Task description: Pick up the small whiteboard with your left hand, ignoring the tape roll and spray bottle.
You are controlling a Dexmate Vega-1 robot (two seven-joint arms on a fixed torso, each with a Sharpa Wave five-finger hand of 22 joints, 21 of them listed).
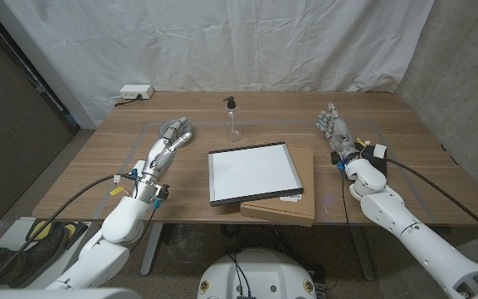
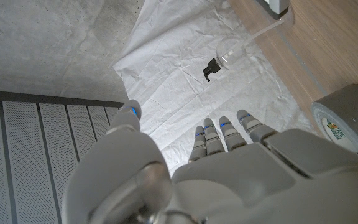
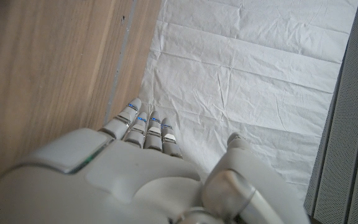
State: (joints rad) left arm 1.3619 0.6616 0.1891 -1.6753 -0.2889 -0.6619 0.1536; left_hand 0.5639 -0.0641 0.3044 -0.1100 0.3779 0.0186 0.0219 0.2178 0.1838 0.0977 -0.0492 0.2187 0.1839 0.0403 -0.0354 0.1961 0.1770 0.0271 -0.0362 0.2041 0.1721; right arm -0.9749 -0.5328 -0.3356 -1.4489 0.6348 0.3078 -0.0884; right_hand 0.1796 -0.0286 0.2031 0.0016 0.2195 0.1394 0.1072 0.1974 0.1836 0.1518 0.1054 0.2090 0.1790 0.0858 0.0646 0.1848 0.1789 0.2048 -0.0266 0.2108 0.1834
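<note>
Nearest the table's front edge, the small whiteboard lies flat on a cardboard box that overhangs that edge a little, so a careless push could slide both off. The left hand waits well to the board's side, fingers loosely apart and empty, with a tape roll just beside it; the right hand is likewise empty, fingers extended. Farther back, the spray bottle stands near the board's far edge, and a sweeping reach might topple it.

Left hand at 10 o'clock, right hand at 2 o'clock; both empty, fingers extended.
</note>
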